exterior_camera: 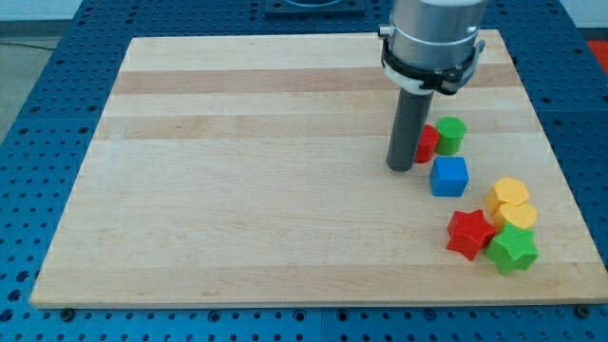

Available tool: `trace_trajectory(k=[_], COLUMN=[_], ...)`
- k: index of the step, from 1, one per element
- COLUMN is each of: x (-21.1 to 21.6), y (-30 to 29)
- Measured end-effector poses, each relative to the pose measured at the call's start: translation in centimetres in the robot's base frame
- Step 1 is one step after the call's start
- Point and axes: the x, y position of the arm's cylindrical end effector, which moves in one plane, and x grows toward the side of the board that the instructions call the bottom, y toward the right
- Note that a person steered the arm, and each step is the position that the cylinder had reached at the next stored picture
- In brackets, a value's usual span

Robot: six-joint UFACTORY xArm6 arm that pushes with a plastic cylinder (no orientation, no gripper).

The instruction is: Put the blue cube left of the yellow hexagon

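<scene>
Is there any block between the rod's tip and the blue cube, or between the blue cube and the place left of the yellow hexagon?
Nothing visible stands in either path. My tip is just up-left of the blue cube, with bare board between. The spot left of the yellow hexagon is open; the red star lies lower.

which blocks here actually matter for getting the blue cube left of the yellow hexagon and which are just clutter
Belong to the job:
- blue cube
- yellow hexagon, nearer the view's right
- my tip, just off the blue cube toward the view's left

Just lying about:
- second yellow block
- red star
- green star
- green cylinder
- red block, partly hidden behind the rod
</scene>
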Motion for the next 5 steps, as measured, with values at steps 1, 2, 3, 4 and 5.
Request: trace_trajectory(k=[1,2,3,4,5], x=[-0.1,0.8,3.1,4.1,4.1], y=[3.0,3.2,2.8,3.5,3.9])
